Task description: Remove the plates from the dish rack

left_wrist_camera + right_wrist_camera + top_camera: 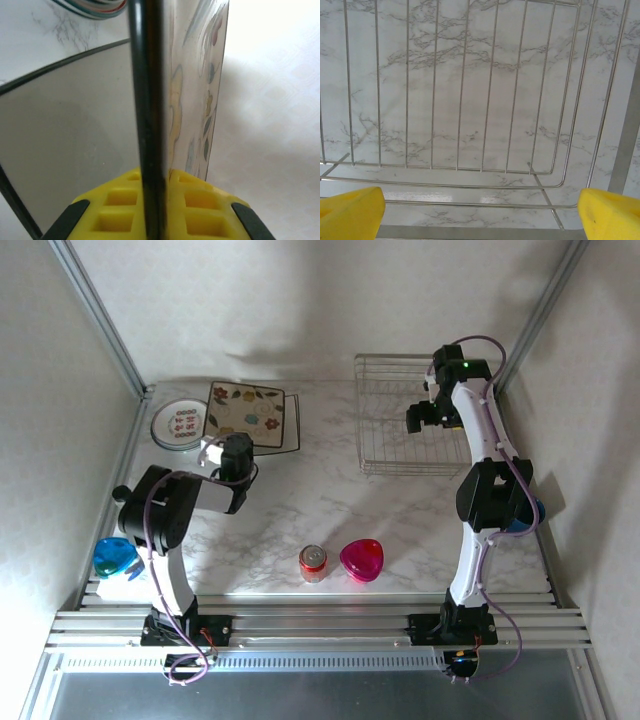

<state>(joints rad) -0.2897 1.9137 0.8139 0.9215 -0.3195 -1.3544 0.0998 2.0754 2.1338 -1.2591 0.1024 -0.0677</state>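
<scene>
Left fingers (117, 205): clamped on near rim of square cream floral plate (246, 410).
Right fingers (605, 215): wide apart, empty, above silver wire dish rack (400, 430).

Thin metal-wire dish rack (395, 425), glossy, seemingly ceramic plate (195, 100)

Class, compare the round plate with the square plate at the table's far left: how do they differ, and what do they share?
Shape: the round plate is circular, the square plate four-cornered and larger. Pattern: the round plate has small red motifs and a greenish rim, the square plate flowers and a dark rim. State: the round plate lies free; the left gripper clamps the square plate's edge. Both are outside the dish rack.
</scene>
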